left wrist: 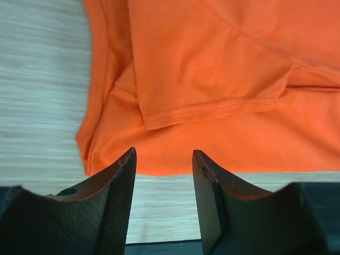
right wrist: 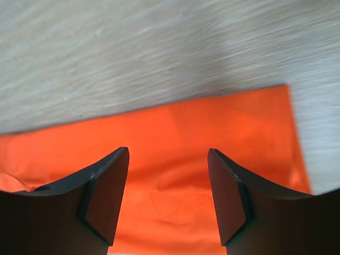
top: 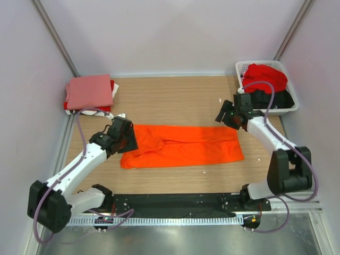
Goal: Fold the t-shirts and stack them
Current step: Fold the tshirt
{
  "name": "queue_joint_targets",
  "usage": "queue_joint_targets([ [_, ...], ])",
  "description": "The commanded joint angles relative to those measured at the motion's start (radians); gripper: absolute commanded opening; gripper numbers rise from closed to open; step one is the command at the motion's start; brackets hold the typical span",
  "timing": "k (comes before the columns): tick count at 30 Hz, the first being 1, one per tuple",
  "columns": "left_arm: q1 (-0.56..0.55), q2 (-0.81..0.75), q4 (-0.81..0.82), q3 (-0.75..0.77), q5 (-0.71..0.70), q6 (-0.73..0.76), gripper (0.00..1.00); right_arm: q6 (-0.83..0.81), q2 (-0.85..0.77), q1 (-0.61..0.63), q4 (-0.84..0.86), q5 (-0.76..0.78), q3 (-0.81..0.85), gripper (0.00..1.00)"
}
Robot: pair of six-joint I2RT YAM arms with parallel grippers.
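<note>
Orange t-shirt (top: 183, 146) folded lengthwise into a long strip.
Left gripper (left wrist: 163, 154) is seen at its 9 o'clock, right gripper (right wrist: 167, 151) at 2 o'clock — fingers parted, nothing held.

No writing, label, brand, number or sign can be read in any of the three views. The orange t-shirt (top: 183, 146) in the middle of the table shows plain cloth on every visible face (a stitched hem is its only detail). The white basket (top: 281, 111) at the far right is too small in the top view to tell any marking.
</note>
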Motion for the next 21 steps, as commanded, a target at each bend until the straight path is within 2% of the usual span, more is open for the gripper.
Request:
queue_joint_targets([
  [1, -0.029, 0.094, 0.19, -0.047, 0.037, -0.089, 0.47, -0.026, 0.131, 0.024, 0.09, -0.124, -0.011, 0.66],
  [7, -0.039, 0.299, 0.311, -0.066, 0.027, -0.087, 0.43, -0.009, 0.306, 0.053, 0.067, -0.043, -0.006, 0.63],
  [12, -0.038, 0.512, 0.347, 0.018, -0.002, -0.052, 0.43, 0.028, 0.286, 0.115, 0.072, -0.026, -0.089, 0.63],
  [14, -0.036, 0.578, 0.339, 0.066, -0.018, -0.032, 0.42, 0.05, 0.246, 0.177, 0.064, -0.02, -0.121, 0.64],
  [16, -0.029, 0.67, 0.319, 0.169, -0.023, -0.017, 0.42, 0.086, 0.205, 0.226, 0.067, -0.034, -0.192, 0.64],
  [17, -0.023, 0.701, 0.308, 0.21, -0.024, -0.003, 0.42, 0.13, 0.156, 0.297, 0.069, -0.044, -0.244, 0.64],
  [19, -0.016, 0.819, 0.259, 0.383, -0.02, 0.011, 0.42, 0.198, 0.107, 0.381, 0.098, -0.066, -0.301, 0.64],
  [21, -0.015, 0.957, 0.23, 0.527, -0.01, 0.034, 0.42, 0.319, 0.051, 0.545, 0.168, -0.089, -0.371, 0.64],
])
